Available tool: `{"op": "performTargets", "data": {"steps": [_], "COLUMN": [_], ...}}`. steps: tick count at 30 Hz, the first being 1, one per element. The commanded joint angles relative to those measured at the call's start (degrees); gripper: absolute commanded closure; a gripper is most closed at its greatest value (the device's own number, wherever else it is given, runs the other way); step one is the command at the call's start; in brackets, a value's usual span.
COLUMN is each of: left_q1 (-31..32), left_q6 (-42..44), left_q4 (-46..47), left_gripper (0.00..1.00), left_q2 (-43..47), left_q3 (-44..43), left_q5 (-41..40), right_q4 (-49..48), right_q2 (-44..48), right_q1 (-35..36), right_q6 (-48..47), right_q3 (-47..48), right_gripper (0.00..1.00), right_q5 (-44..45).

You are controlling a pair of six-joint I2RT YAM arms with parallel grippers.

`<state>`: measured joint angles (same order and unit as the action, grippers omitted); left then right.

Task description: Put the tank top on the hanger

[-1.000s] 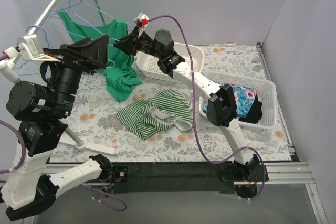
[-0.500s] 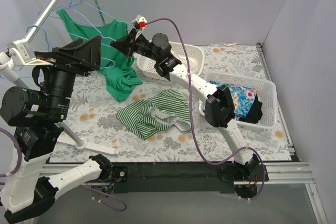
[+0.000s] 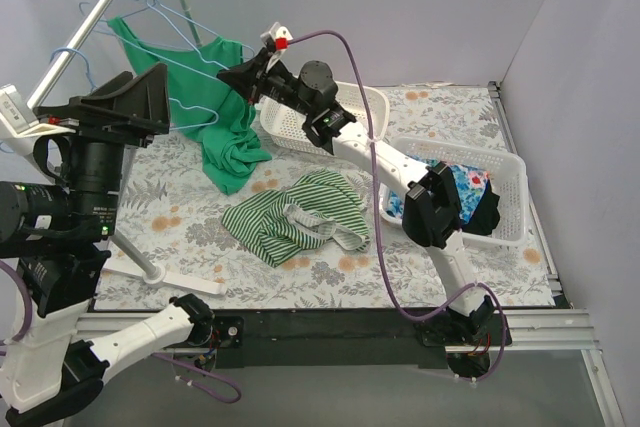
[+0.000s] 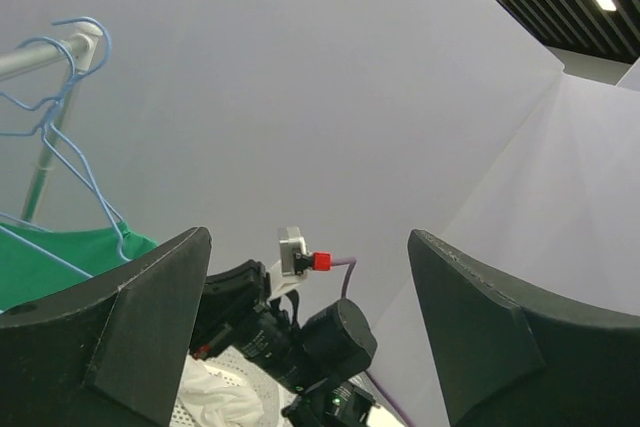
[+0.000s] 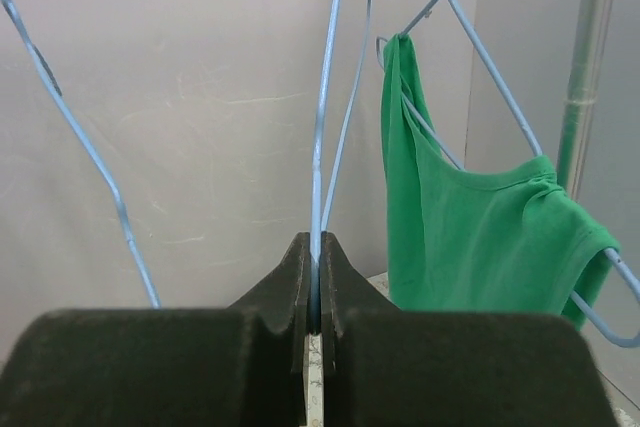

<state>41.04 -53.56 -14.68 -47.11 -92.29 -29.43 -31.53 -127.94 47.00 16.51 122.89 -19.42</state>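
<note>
The striped green-and-white tank top (image 3: 295,212) lies crumpled on the floral table, in front of both arms. My right gripper (image 3: 234,76) is raised at the back left and is shut on the wire of a light-blue hanger (image 3: 200,112). In the right wrist view the wire (image 5: 320,127) runs up from between the closed fingertips of that gripper (image 5: 314,242). My left gripper (image 3: 150,97) is high at the left, open and empty. In the left wrist view it (image 4: 310,237) faces the right arm. Neither gripper touches the tank top.
A plain green tank top (image 3: 225,117) hangs on another hanger from the metal rail (image 3: 90,12), with more blue hangers beside it. The rail's stand foot (image 3: 170,277) rests at front left. A white basket (image 3: 345,97) stands at the back. A second basket (image 3: 505,222) holds a blue floral cloth (image 3: 468,187).
My left gripper has drawn back to the left and a little up, still open. My right gripper has closed on the hanger wire and has barely shifted.
</note>
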Motion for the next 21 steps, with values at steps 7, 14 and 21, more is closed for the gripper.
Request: {"op": "performTargets", "data": {"steps": [7, 14, 21], "left_q1": [0.0, 0.1, 0.1], "left_q6": [3.7, 3.8, 0.7], "left_q4": [4.1, 3.7, 1.9], "left_gripper": [0.19, 0.19, 0.21], "left_q2": [-0.4, -2.5, -5.6], "left_q3": [-0.4, -1.1, 0.5], "left_q5": [-4.1, -5.5, -5.8], "right_q4": [-5.1, -6.4, -8.6], "right_q2": [12.2, 22.9, 34.7], "right_q1": [-0.2, -0.9, -2.5], "right_q6": [-3.4, -6.1, -6.9], "right_q3": [-9.4, -25.9, -42.6], "right_gripper": [0.99, 0.99, 0.99], "right_q5": [0.3, 2.1, 3.9]}}
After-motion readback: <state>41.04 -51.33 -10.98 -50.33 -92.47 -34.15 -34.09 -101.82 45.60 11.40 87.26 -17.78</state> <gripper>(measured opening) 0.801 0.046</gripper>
